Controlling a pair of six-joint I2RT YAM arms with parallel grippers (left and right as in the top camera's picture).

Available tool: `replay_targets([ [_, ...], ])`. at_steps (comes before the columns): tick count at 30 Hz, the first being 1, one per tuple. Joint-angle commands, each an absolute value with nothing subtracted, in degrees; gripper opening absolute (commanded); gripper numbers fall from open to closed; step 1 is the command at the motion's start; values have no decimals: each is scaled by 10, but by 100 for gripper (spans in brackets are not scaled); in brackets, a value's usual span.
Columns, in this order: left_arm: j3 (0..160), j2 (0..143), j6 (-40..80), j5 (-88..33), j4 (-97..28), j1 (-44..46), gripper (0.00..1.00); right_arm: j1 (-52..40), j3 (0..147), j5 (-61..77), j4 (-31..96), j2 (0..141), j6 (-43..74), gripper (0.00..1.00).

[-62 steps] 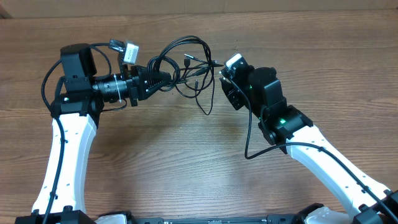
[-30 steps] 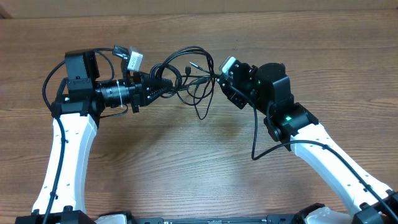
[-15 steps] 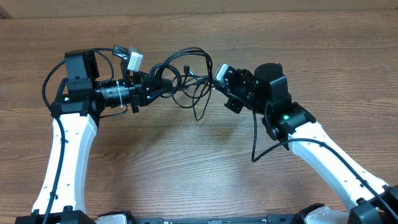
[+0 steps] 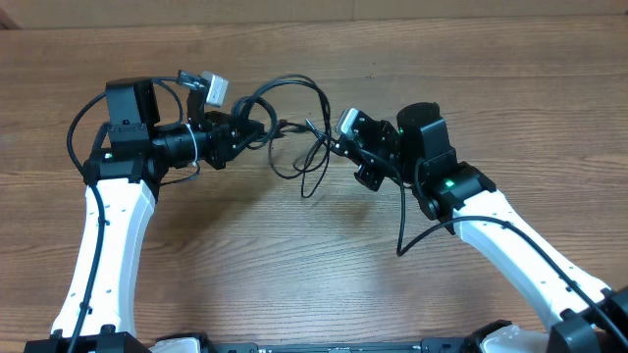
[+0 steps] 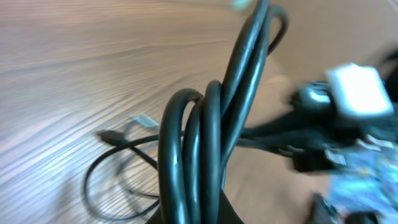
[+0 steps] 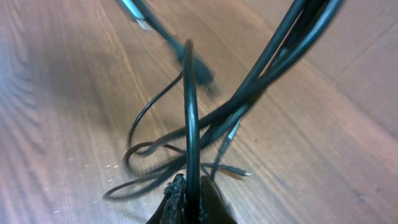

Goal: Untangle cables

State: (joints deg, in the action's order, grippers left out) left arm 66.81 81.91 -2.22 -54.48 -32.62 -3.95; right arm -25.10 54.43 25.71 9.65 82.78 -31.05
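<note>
My left claw (image 4: 257,131) was clamped on a looped bundle of the cables (image 4: 294,82); my right claw (image 4: 340,146) was clamped on one strand. The tangle hung between them over the desk (image 4: 294,255). Pulling straight apart could cinch the knot; the smooth, round black jackets could slip free.
</note>
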Motion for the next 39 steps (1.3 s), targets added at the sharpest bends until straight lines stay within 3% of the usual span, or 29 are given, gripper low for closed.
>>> replay_targets([
  [1, 683, 806, 100, -367, -323, -37, 4, -251, 554, 282, 112, 783, -285, 4],
  [7, 683, 806, 197, -265, -323, -37, 4, -251, 554, 282, 154, 735, -285, 4],
  [29, 683, 806, 245, -282, -328, -36, 4, -251, 554, 540, 138, 700, -285, 4],
  [39, 683, 806, 194, -301, -324, 10, 4, -251, 554, 542, 107, 700, -285, 4],
])
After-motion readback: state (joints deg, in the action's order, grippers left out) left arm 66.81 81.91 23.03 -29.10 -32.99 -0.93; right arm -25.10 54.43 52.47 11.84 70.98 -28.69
